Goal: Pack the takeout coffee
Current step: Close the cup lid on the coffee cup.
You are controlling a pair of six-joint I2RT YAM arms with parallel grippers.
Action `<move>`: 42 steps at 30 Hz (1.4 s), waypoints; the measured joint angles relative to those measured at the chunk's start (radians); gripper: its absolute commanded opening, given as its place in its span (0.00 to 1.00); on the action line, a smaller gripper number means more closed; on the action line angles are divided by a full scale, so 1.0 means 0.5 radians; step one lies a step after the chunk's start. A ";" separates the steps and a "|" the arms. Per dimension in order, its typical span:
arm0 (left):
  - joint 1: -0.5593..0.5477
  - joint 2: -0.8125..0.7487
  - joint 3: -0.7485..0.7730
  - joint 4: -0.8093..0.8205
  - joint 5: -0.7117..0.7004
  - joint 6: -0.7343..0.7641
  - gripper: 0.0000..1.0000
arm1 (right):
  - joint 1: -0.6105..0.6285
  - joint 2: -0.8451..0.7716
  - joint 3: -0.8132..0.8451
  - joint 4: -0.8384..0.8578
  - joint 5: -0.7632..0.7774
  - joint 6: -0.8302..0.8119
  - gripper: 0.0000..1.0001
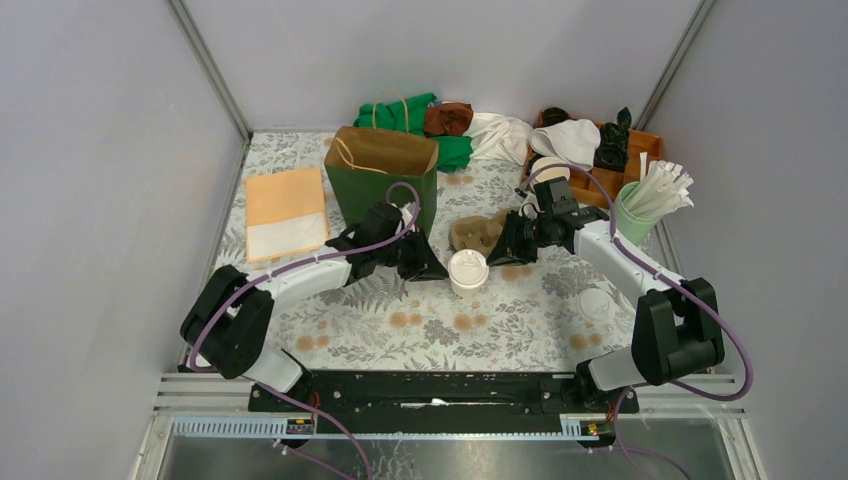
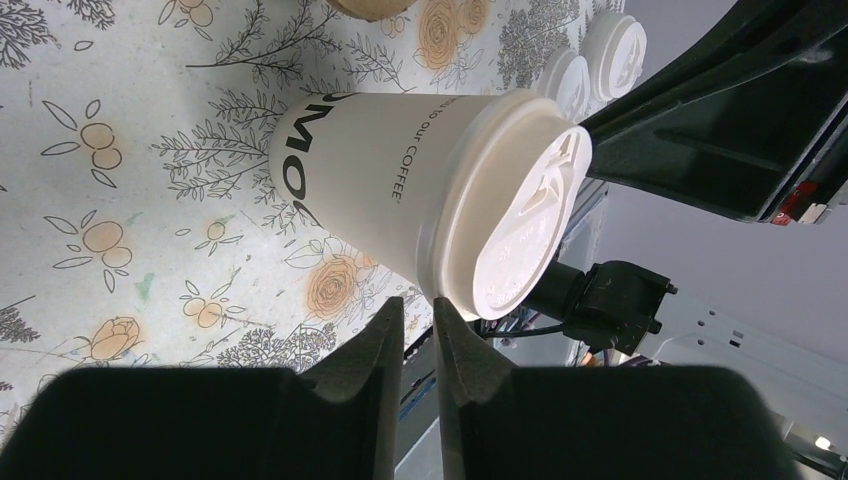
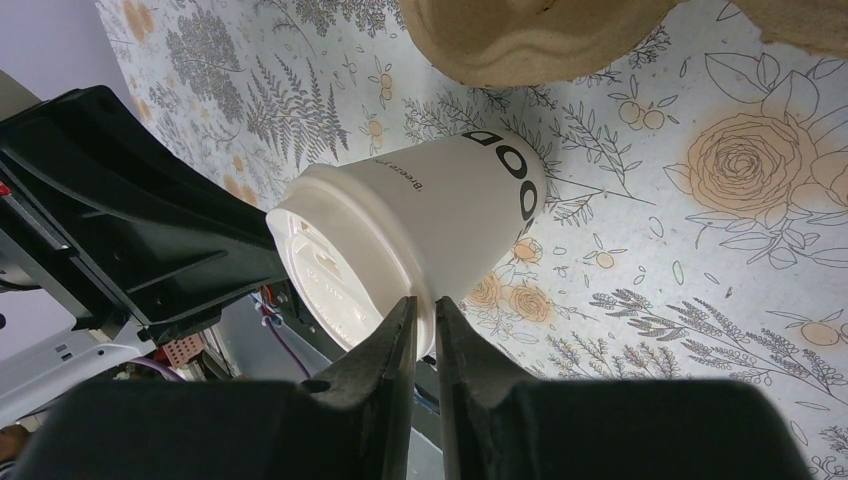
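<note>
The takeout coffee (image 1: 467,272), a white paper cup with a white plastic lid, stands upright on the flowered tablecloth between both arms. It also shows in the left wrist view as the cup (image 2: 400,190) and in the right wrist view as the cup (image 3: 450,220). My left gripper (image 1: 437,272) is at its left side, jaws a narrow slit apart with nothing between them (image 2: 418,305), one fingertip (image 2: 450,320) against the lid's rim. My right gripper (image 1: 497,256) is at its right side, jaws almost shut with nothing between them, fingertips against the lid's rim (image 3: 422,305).
A brown pulp cup carrier (image 1: 480,232) lies just behind the cup. A green paper bag (image 1: 383,175) stands open at back left, beside a flat orange-and-white bag (image 1: 285,212). Loose lids (image 1: 597,303) lie at right. A green cup of straws (image 1: 640,205) and a wooden tray (image 1: 640,145) are at back right.
</note>
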 measured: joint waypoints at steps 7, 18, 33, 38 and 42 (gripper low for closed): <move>0.002 0.004 0.000 -0.002 0.014 0.000 0.25 | -0.001 0.000 0.000 0.001 0.000 0.000 0.19; 0.005 0.016 0.002 0.002 0.031 0.001 0.27 | -0.002 0.000 -0.001 0.005 0.000 0.001 0.19; 0.005 0.028 0.018 0.002 0.040 0.003 0.28 | -0.009 0.000 -0.042 0.061 -0.001 0.002 0.15; 0.008 0.053 0.035 0.005 0.056 0.005 0.27 | -0.013 -0.002 -0.059 0.086 -0.006 0.002 0.15; 0.010 0.064 0.046 0.000 0.067 0.011 0.26 | -0.014 -0.005 -0.061 0.089 -0.005 0.002 0.16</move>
